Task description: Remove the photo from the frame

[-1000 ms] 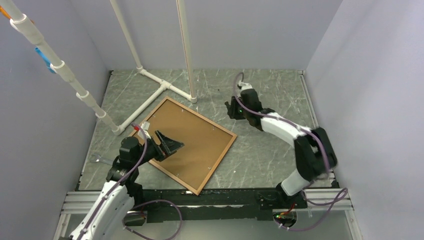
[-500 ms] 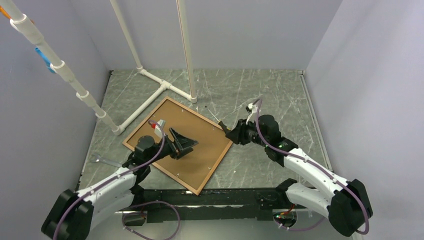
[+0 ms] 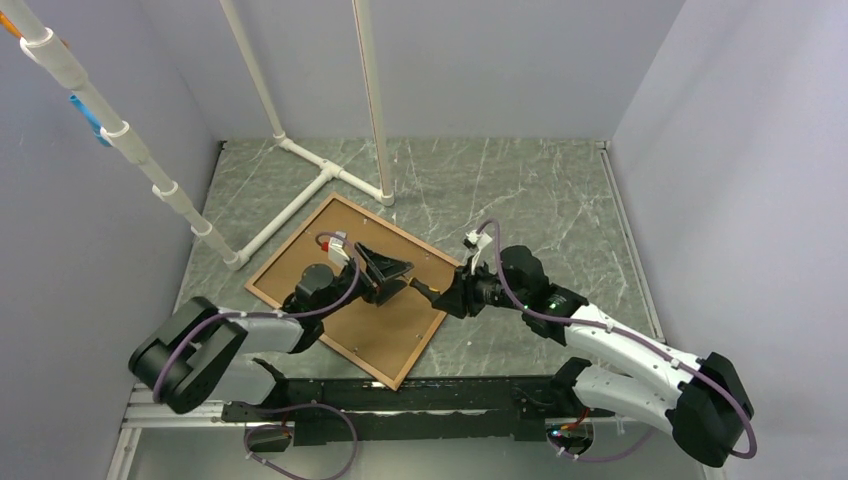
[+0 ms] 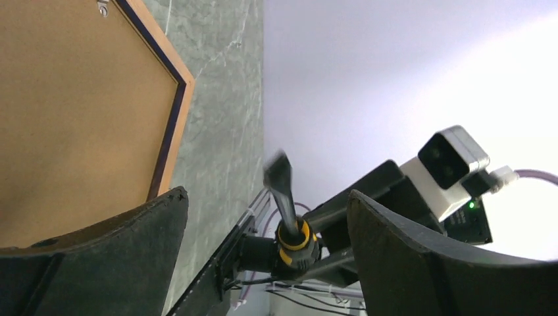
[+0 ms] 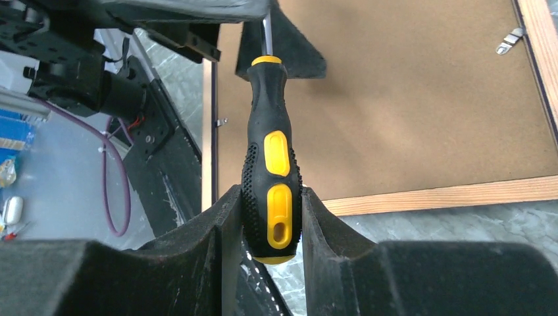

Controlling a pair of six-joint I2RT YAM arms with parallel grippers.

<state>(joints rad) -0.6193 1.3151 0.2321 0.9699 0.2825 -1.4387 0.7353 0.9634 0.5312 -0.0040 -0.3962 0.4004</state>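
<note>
— On the grey marbled table [image 3: 520, 190], what is the frame [image 3: 290, 243] holding?

— It lies back-side up, near the white pipe structure [image 3: 310, 185], and a plain brown backing board [image 3: 395, 335] fills it edge to edge. A small metal clip [image 5: 510, 41] sits on the board by the rim.

— And the photo?

— No view shows it; if it is in there, the board covers it.

— What about the grippers?

— The left gripper [image 3: 390, 275] hovers over the board with its fingers spread wide, a screwdriver's blade reaching in between them. The right gripper [image 3: 445, 297], at the frame's right edge, pinches the black-and-yellow handle of that screwdriver [image 5: 271, 151], which points toward the left one.

— Does the blade touch anything?

— I cannot tell. It is blurred in the left wrist view, and in the right wrist view the shaft runs behind a dark finger.
</note>
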